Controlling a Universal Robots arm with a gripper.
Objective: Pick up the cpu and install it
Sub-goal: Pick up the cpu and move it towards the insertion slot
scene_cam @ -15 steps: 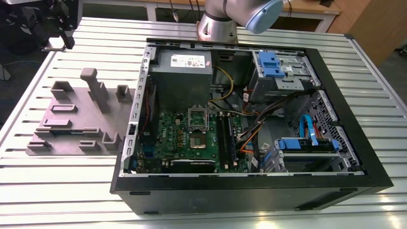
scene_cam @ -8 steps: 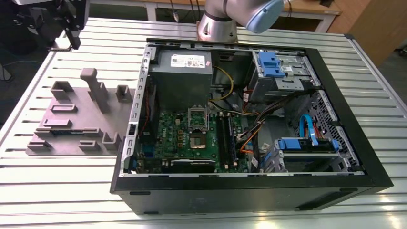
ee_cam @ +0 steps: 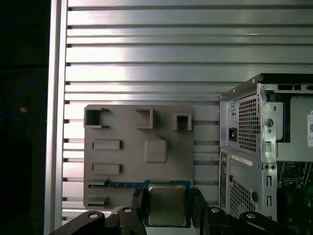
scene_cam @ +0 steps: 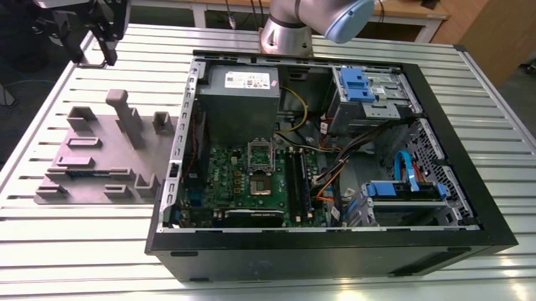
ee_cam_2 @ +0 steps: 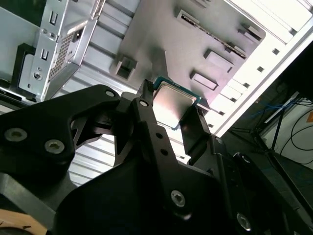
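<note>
Gripper (ee_cam_2: 170,105) closed on the cpu (ee_cam_2: 178,98), holding it clear of the grey fixture tray (ee_cam_2: 161,29).

In the second wrist view, two black fingers (ee_cam_2: 146,115) press on opposite edges of the silver-topped chip, and the tray and slatted tabletop (ee_cam_2: 288,24) lie beyond. In the first wrist view, the cpu (ee_cam: 167,204) sits between the fingertips, seen against the tray (ee_cam: 127,161), with the open computer case (ee_cam: 249,142) beside the tray. In the exterior view, the gripper (scene_cam: 96,61) hangs over the tabletop (scene_cam: 84,251) at the exterior view's left, past the tray (scene_cam: 92,157) and apart from the case (scene_cam: 335,260).
</note>
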